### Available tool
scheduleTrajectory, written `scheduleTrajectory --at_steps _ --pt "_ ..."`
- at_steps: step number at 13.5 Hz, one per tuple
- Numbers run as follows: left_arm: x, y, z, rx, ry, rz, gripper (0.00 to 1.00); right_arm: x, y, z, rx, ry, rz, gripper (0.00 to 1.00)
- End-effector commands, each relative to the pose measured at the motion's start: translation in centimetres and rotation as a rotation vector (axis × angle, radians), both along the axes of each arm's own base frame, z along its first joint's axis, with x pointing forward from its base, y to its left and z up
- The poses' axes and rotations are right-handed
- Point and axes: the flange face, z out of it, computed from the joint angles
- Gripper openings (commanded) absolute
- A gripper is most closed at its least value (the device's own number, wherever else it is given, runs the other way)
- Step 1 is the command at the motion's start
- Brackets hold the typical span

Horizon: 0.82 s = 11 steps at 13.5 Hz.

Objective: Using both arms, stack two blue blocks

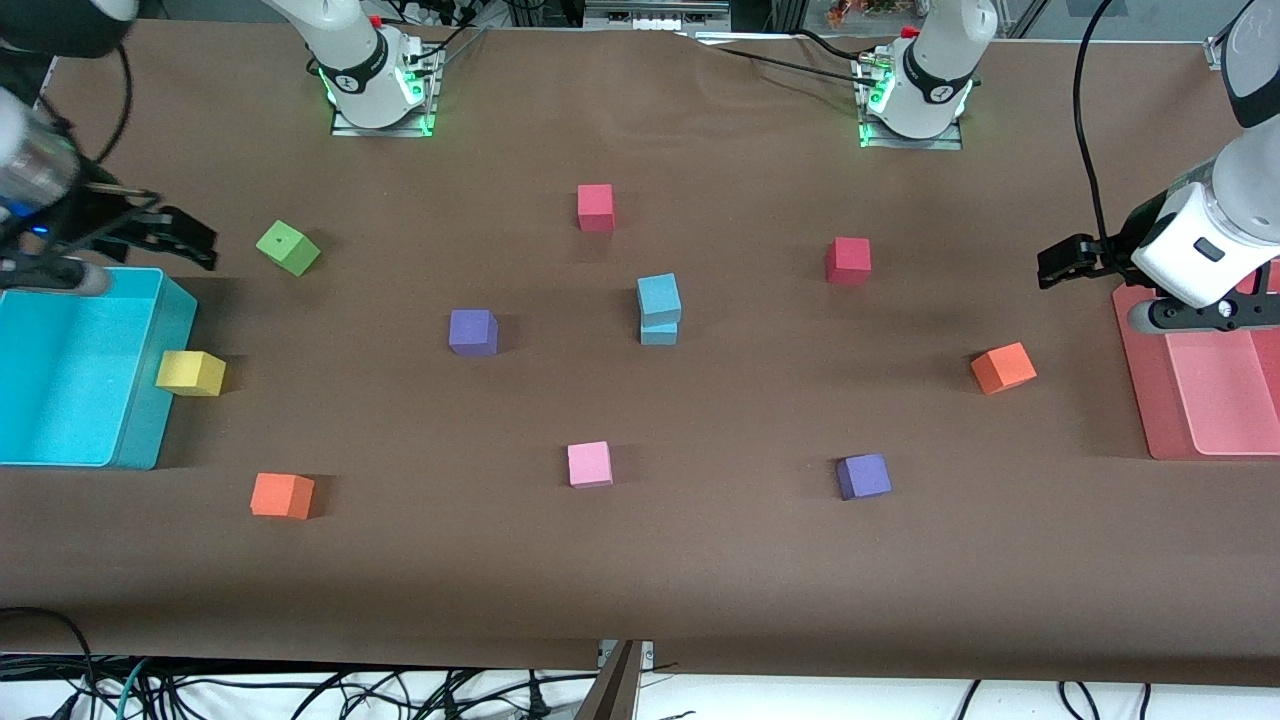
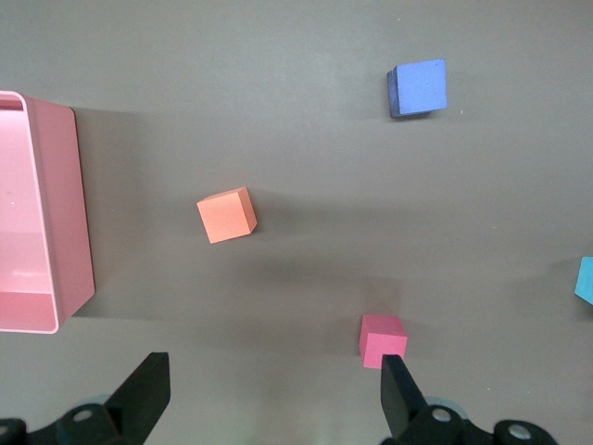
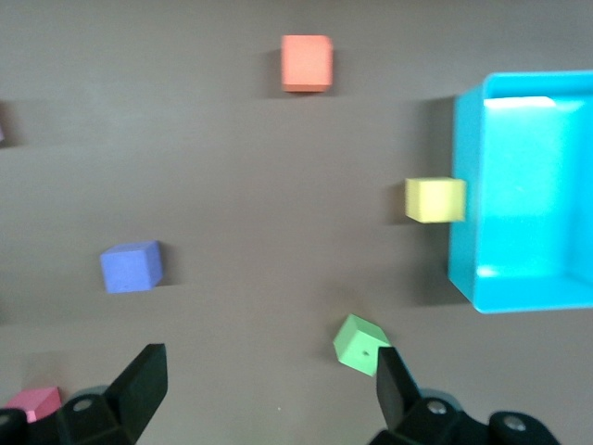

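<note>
At the right arm's end of the table, the right gripper (image 1: 185, 235) hangs over the cloth beside the cyan bin (image 1: 60, 455), its fingers spread wide and holding nothing, with the green cube (image 1: 288, 247) just beside it. Mid-table, the two blue blocks (image 1: 659, 309) sit one on top of the other, the upper one twisted a little off the lower (the stack looks finished, so the work left appears to be keeping clear of it). Any retreat is best made high and away from the centre, since a brush from a finger or cable could tip light foam. Scattered around the stack lie a purple cube (image 1: 473, 332), a pink cube (image 1: 590, 464) and a red cube (image 1: 848, 261), none touching it. At the left arm's end, the left gripper (image 1: 1065, 262) hovers beside the pink tray (image 1: 1135, 380), near an orange cube (image 1: 1003, 367), jaws likewise fully apart and empty.
</note>
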Motion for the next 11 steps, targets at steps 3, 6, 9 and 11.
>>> scheduleTrajectory --at_steps 3,6,9,11 --pt "-1.3 0.0 1.4 0.025 -0.006 -0.028 1.00 -0.6 -2.3 -0.1 0.002 -0.014 -0.053 1.00" --pt "-1.4 -0.1 1.5 0.025 -0.003 -0.032 1.00 -0.4 -2.3 -1.0 0.022 -0.024 -0.051 1.00" --pt "-1.5 -0.1 1.5 0.018 0.000 -0.064 1.00 -0.1 -2.1 -1.4 0.022 -0.021 -0.048 1.00" --pt "-1.4 0.0 1.5 0.011 0.000 -0.074 1.00 0.2 -1.5 -1.6 0.023 -0.027 -0.040 1.00"
